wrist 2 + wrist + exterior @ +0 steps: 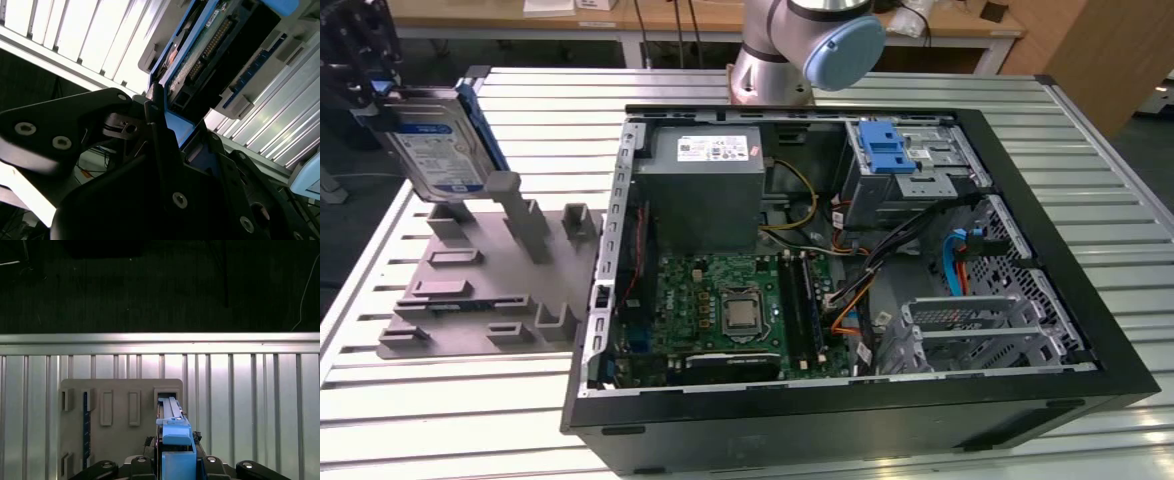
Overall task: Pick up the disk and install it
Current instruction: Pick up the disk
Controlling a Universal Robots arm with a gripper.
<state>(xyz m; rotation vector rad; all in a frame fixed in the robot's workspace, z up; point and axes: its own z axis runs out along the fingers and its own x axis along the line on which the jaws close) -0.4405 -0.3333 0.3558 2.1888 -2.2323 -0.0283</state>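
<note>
The disk, silver-grey with a white-and-blue label and blue side rails, stands on edge at the exterior view's far left. My gripper is shut on its upper end. Its lower edge sits at or just above the tall posts of the grey holder plate. In the first wrist view the blue rail of the disk runs out from my gripper toward a rectangular slot in the holder. In the second wrist view the disk's circuit-board side shows beyond the black fingers.
An open computer case lies on the slatted metal table, to the exterior view's right of the holder. Inside are a grey metal box with a white sticker, a motherboard, cables, and a drive bay with a blue latch. The arm's base stands behind the case.
</note>
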